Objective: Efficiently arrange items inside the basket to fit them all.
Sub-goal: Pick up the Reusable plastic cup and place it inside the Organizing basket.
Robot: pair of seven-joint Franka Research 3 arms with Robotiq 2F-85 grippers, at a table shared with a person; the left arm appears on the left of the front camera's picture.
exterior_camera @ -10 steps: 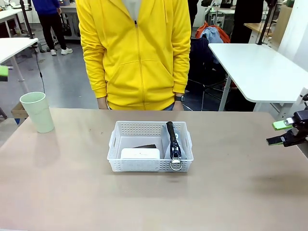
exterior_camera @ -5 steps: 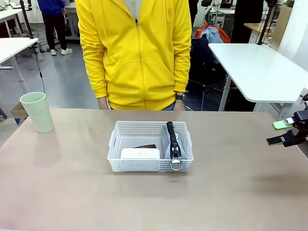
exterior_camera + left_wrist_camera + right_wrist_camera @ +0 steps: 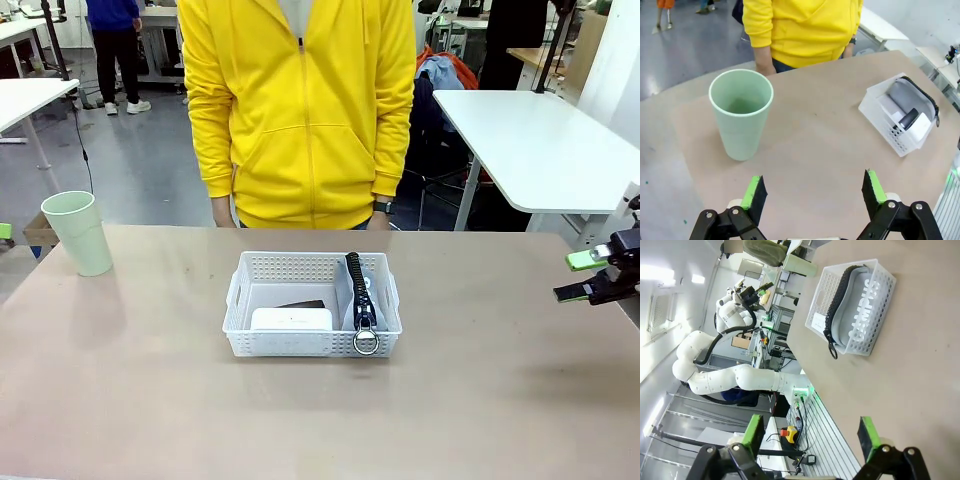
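Observation:
The white perforated basket (image 3: 246,298) sits mid-table. It holds the white rounded box (image 3: 291,319) at its front left, the small black object (image 3: 301,304) just behind that, and the grey pouch (image 3: 361,297) standing on edge along the right side, its metal ring (image 3: 365,342) hanging over the front rim. The pale green cup (image 3: 79,233) stands upright at the table's far left, outside the basket. In the left wrist view the cup (image 3: 740,120) lies ahead of my open left gripper (image 3: 812,192). My right gripper (image 3: 583,276) hovers open at the table's right edge.
A person in a yellow hoodie (image 3: 300,110) stands at the far side of the table, hands down. White tables (image 3: 540,140) stand behind on the right. Bare tabletop surrounds the basket on all sides.
The person has shifted slightly to the right. The green pad at the far left edge is now lower in the front view. Basket, cup and right gripper have not moved.

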